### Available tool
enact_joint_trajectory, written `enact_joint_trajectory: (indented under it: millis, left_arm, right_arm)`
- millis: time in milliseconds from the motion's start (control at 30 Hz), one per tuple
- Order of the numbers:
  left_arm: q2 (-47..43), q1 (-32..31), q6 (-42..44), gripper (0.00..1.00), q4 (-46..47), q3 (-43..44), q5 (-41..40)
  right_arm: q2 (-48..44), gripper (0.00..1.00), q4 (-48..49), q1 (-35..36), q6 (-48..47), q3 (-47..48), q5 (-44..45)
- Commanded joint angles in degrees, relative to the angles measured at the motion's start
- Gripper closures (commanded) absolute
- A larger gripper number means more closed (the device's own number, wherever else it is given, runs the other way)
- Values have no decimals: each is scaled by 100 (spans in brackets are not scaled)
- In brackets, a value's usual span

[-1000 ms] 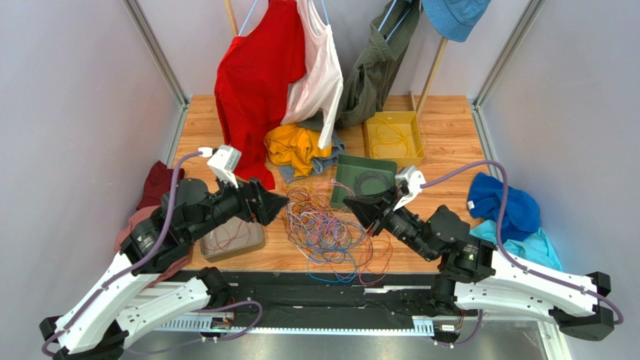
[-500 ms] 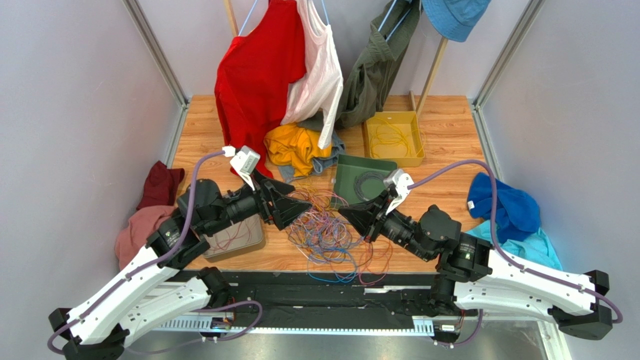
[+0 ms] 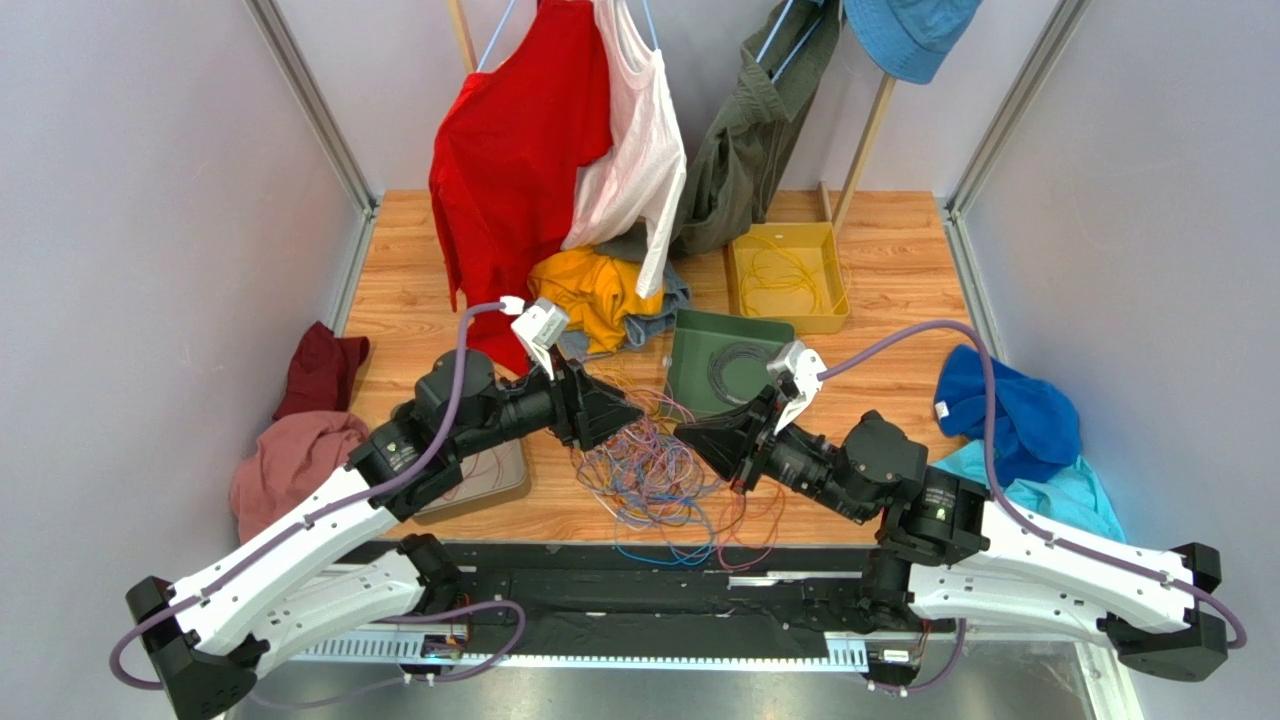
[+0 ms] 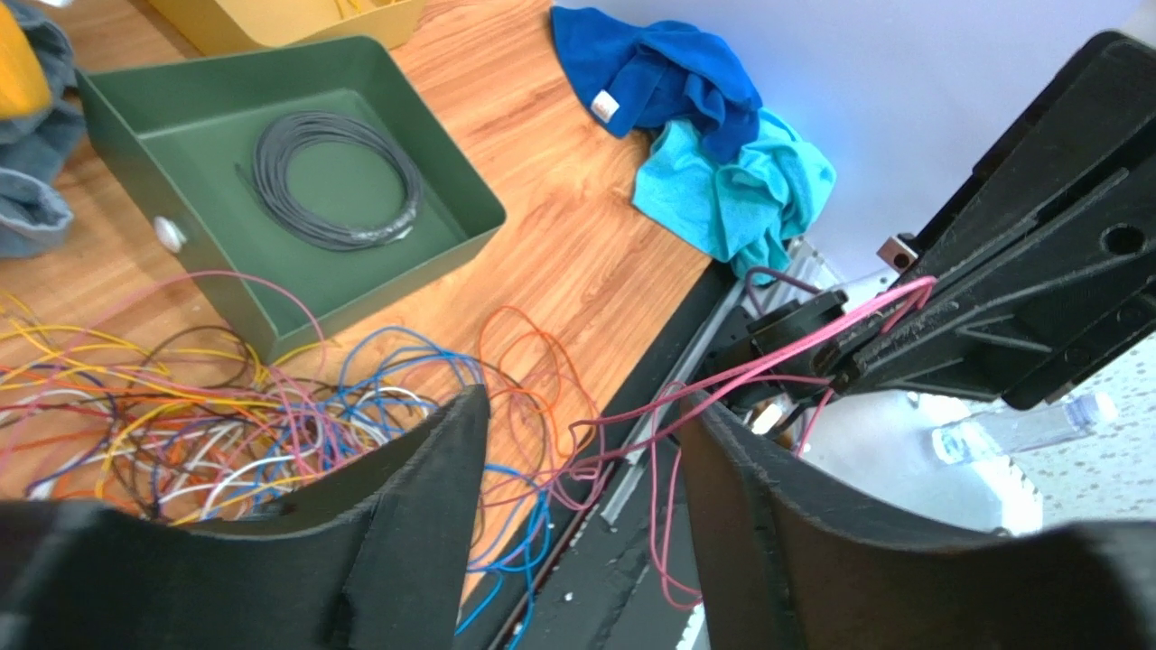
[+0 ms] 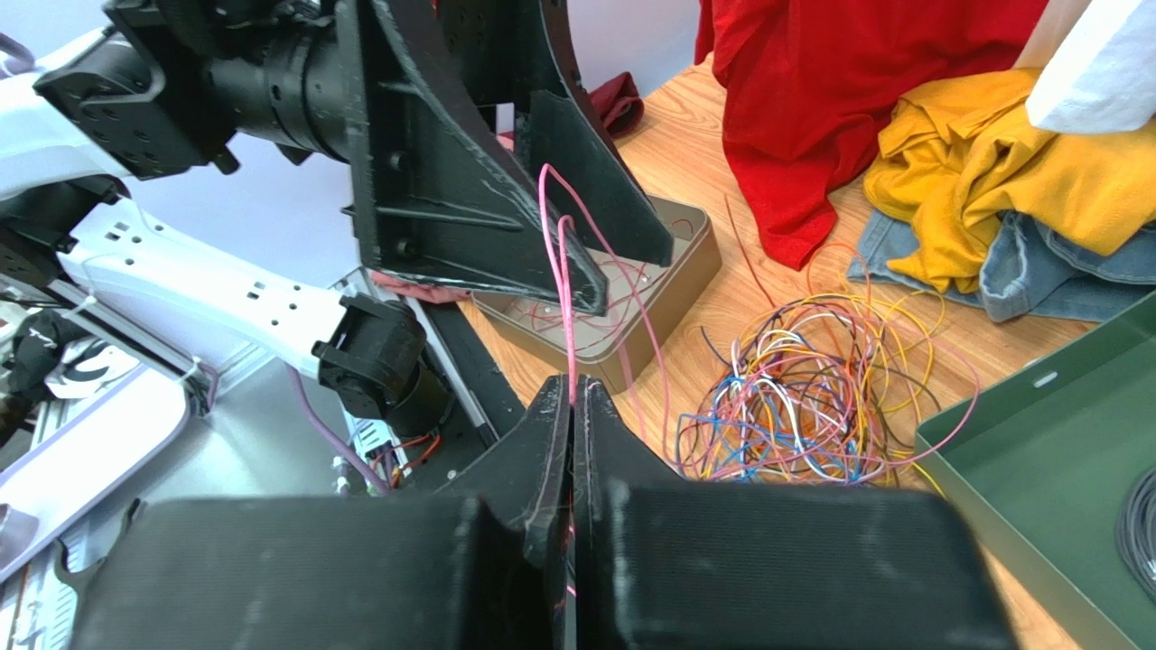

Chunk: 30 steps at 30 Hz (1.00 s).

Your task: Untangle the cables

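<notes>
The cables (image 3: pixel 661 477) lie as a many-coloured tangle on the wooden table between my two arms, also seen as cables (image 5: pixel 801 393) and cables (image 4: pixel 204 420). My right gripper (image 3: pixel 687 437) is shut on one pink cable (image 5: pixel 559 271), which runs in a slack loop from its tips (image 5: pixel 571 393) up between the fingers of my left gripper (image 5: pixel 635 282). In the left wrist view that pink cable (image 4: pixel 814 345) passes through the gap of my left gripper (image 4: pixel 584 427), whose jaws stand apart on either side of it without pinching it. The left gripper (image 3: pixel 624 414) hovers just left of the right one.
A green tray (image 3: pixel 691 393) holding a dark coil (image 4: pixel 333 169) stands behind the tangle, a yellow tray (image 3: pixel 824 282) further back. A grey tray (image 3: pixel 504 477) with a few wires lies under the left arm. Clothes hang at the back and lie at both sides.
My left arm has swung right over the tangle up to the right gripper, and its jaws have narrowed around the pink cable. The right gripper shifted slightly toward the front, still shut.
</notes>
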Motion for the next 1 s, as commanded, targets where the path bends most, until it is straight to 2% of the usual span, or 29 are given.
enact_joint_trajectory:
  millis: [0,133,467,500,533,567,667,767,967]
  left_arm:
    - [-19,-17,43,47,418,6,97]
    - [-72,-17,43,100,331,14,9]
    - [-827,-17,359,100,-688,585,-448]
    - [-923,-17,411,100,-907,768,-588]
    - [-950,-17,456,100,-1005,866,-650]
    - [-977,-17,482,100,-1093,971,-685]
    - [-1030,-17,596,100,-1444,1349,-861]
    - [-1021,-17,746,100,-1725,1815,-1063]
    - [-671,-17,948,100,-2034,3017,-1055]
  right_arm:
    - [-108,100,44,-5,77,98,-105]
    - [-134,100,36,-5,95,72,-52]
    - [-310,100,-35,-5,174,-174,203]
    - [-336,95,-52,-5,209,-200,281]
    - [-380,83,-70,3,226,-227,299]
    - [-389,68,-87,4,261,-262,317]
    - [-495,42,-210,-5,349,-306,422]
    - [-626,35,-360,-5,393,-367,528]
    - [-715,35,-211,-5,385,-359,353]
